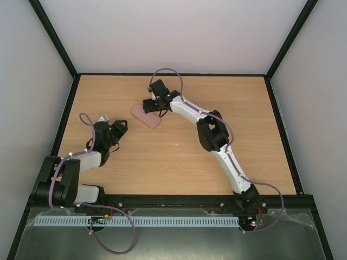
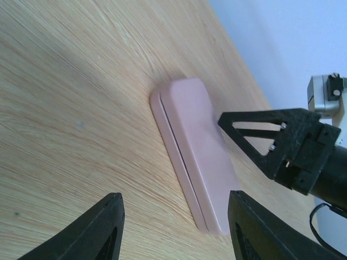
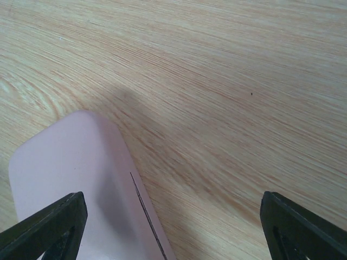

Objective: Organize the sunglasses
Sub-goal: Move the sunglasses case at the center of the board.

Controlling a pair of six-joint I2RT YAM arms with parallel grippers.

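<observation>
Sunglasses are not visible in any view; whether they are inside the closed case cannot be told. Under both arms the wooden table [image 1: 173, 162] spreads wide, with bare grain beneath each wrist camera. From its base at the near edge the right arm [image 1: 217, 135] reaches far forward and across, while the left arm [image 1: 70, 173] is folded back close to its own base. Ahead of the left gripper [image 2: 173, 230], past its fingertips and slanting away from it, the pink case [image 2: 195, 151] lies flat on the table with its lid down, a thin dark seam running along its side. This gripper's two black fingers [image 2: 103, 227] stand apart with nothing between them but wood, and the near end of the case lies just in front of one of them. Over the case's other end hangs the right gripper [image 3: 173, 233], its jaws spread wide and empty. The rounded end of the case sits below and beside one of its fingers [image 3: 49, 227], and only table lies below the other. Whether that finger touches the case cannot be told.
</observation>
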